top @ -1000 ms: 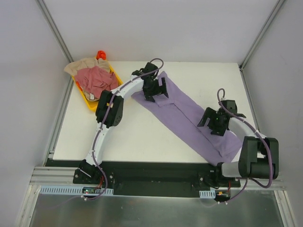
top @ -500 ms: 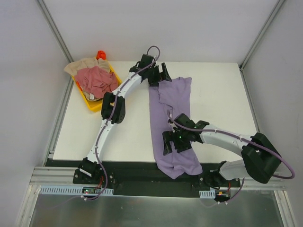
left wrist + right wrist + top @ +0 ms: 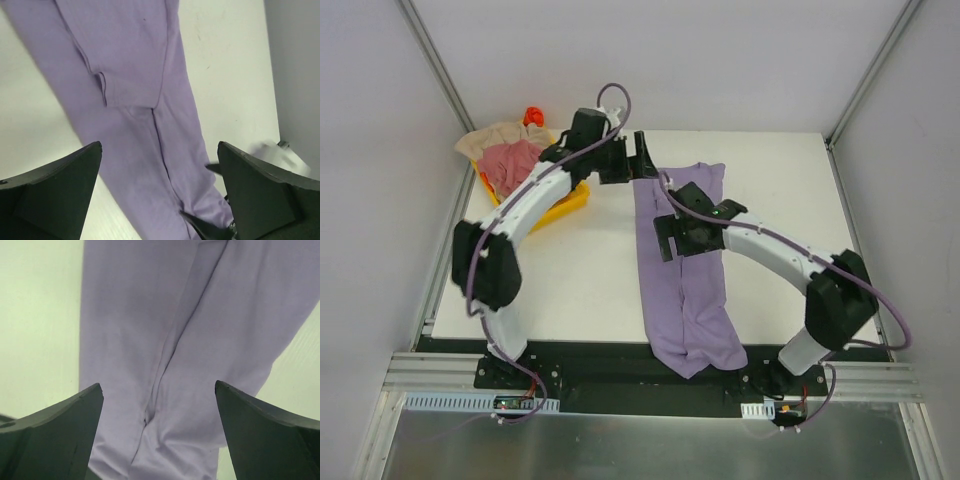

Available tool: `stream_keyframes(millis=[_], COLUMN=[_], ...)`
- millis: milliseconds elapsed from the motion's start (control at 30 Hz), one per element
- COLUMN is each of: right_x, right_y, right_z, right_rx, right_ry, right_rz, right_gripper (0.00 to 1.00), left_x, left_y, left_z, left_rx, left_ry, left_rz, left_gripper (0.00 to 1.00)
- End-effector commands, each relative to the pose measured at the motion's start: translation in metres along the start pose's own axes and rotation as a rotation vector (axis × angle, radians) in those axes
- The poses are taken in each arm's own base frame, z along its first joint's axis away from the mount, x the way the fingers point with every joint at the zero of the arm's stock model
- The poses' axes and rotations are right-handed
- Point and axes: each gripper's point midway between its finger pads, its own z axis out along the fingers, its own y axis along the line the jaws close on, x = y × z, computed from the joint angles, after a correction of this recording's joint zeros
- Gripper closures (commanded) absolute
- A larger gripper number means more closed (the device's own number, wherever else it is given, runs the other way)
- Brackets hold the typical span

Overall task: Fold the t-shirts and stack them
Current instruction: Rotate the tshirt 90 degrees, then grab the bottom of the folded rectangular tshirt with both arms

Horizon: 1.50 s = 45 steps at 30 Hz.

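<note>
The lavender t-shirt [image 3: 685,290] lies as a long narrow strip down the middle of the table, and its near end droops over the front edge. My left gripper [image 3: 642,160] hovers open at the strip's far left corner; its wrist view looks down on the lavender t-shirt [image 3: 140,100] between empty jaws. My right gripper [image 3: 666,237] hangs open over the strip's middle, with only the lavender t-shirt [image 3: 165,340] below it. The pink-red t-shirt [image 3: 512,162] and the beige t-shirt [image 3: 485,140] lie crumpled together at the far left.
The yellow tray [image 3: 566,203] holds the two crumpled shirts at the table's far left corner. A small orange-red object [image 3: 531,115] sits behind it. White walls and metal frame posts close in the table's far and side edges.
The lavender shirt has swung from a diagonal to lie straight from far to near. My right arm moved from the near right to the strip's middle. My left arm rose.
</note>
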Motion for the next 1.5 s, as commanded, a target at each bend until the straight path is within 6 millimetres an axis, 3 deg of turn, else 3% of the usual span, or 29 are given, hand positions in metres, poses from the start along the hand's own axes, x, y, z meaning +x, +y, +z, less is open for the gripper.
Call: stream_keyframes(millis=[0, 133, 267, 367, 500, 600, 833, 967, 1033, 1067, 1100, 1200, 1267, 1400, 1467], right_x=[0.004, 0.0, 0.009, 0.011, 0.005, -0.02, -0.117, -0.172, -0.191, -0.192, -0.198, -0.171, -0.136, -0.041, 0.001], right_y=[-0.014, -0.017, -0.01, -0.019, -0.027, -0.027, -0.021, -0.011, 0.003, 0.008, 0.013, 0.018, 0.013, -0.004, 0.0], right_z=[0.031, 0.058, 0.082, 0.097, 0.121, 0.14, 0.172, 0.156, 0.131, 0.118, 0.093, 0.051, 0.03, 0.01, 0.001], right_rx=[0.116, 0.174, 0.159, 0.192, 0.203, 0.197, 0.146, 0.021, -0.055, -0.085, -0.099, -0.087, -0.063, 0.0, -0.023], right_ry=[0.11, 0.175, 0.24, 0.271, 0.298, 0.271, 0.121, 0.002, -0.055, -0.069, -0.108, -0.115, -0.086, -0.005, 0.025], right_rz=[-0.041, -0.017, 0.024, 0.09, 0.156, 0.194, 0.332, 0.313, 0.241, 0.185, 0.157, 0.05, 0.018, 0.023, 0.01], right_gripper=[0.04, 0.04, 0.04, 0.04, 0.04, 0.04, 0.04, 0.04, 0.04, 0.04, 0.04, 0.04, 0.04, 0.01, 0.03], left_x=[0.038, 0.116, 0.164, 0.192, 0.204, 0.201, 0.192, 0.2, 0.204, 0.207, 0.211, 0.229, 0.247, 0.286, 0.304], left_y=[0.015, 0.06, 0.076, 0.086, 0.094, 0.098, 0.099, 0.094, 0.092, 0.087, 0.081, 0.062, 0.049, 0.046, 0.043], left_z=[-0.072, -0.099, -0.114, -0.12, -0.125, -0.127, -0.116, -0.107, -0.104, -0.102, -0.1, -0.094, -0.093, -0.095, -0.095], left_rx=[-0.134, -0.273, -0.293, -0.298, -0.31, -0.332, -0.331, -0.3, -0.292, -0.279, -0.263, -0.233, -0.209, -0.208, -0.208], left_ry=[-0.086, -0.047, -0.015, 0.006, 0.0, -0.024, -0.01, 0.045, 0.063, 0.075, 0.089, 0.136, 0.175, 0.251, 0.294], left_rz=[0.04, -0.062, -0.111, -0.15, -0.13, -0.112, -0.088, -0.108, -0.117, -0.119, -0.115, -0.065, -0.047, -0.063, -0.054], left_gripper=[0.01, 0.01, 0.01, 0.01, 0.01, 0.01, 0.01, 0.01, 0.01, 0.01, 0.01, 0.01, 0.01, 0.06, 0.1])
